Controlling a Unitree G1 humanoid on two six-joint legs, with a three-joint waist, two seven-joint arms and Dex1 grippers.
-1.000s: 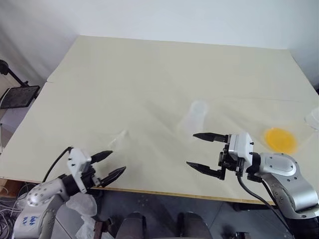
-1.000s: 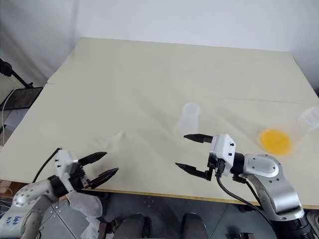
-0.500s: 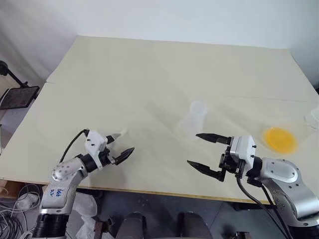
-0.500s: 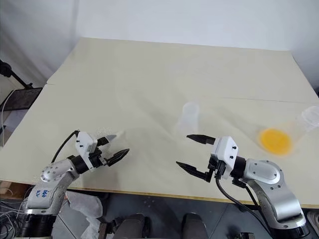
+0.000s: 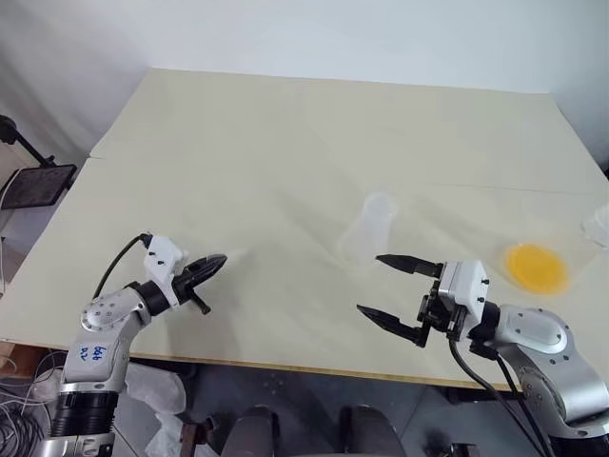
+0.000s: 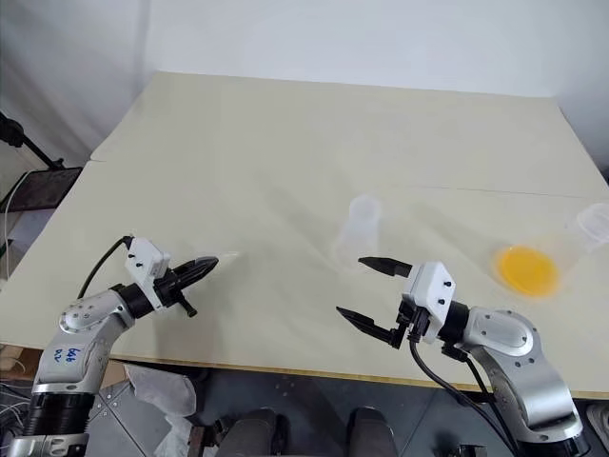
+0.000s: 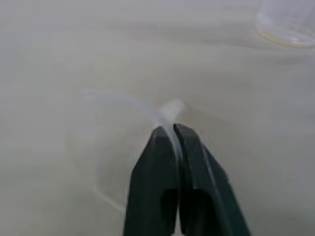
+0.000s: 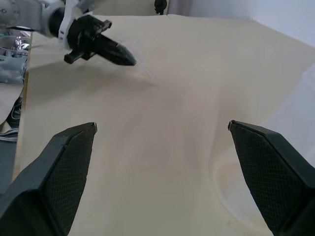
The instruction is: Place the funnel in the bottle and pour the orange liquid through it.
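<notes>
The clear funnel (image 7: 123, 142) lies on its side on the table near the front left, faint against the cloth. My left gripper (image 5: 222, 260) is level over the table and shut on the funnel's thin rim, which shows between the fingertips (image 7: 160, 135). The tall clear bottle (image 5: 371, 228) stands mid-table, to the right of the funnel and apart from it. The orange liquid (image 5: 535, 268) sits in a clear vessel at the right. My right gripper (image 5: 369, 284) hovers open in front of the bottle, between it and the table's front edge, holding nothing.
The rim of the clear vessel shows at the table's right edge, beyond the orange liquid in it. The beige table (image 5: 285, 143) stretches far back. A black stand (image 5: 38, 176) stands off the table's left side. The front edge runs just under both grippers.
My left gripper has moved forward over the table's front edge to the funnel and gone from wide open to shut on its rim. The right gripper has stayed put, open.
</notes>
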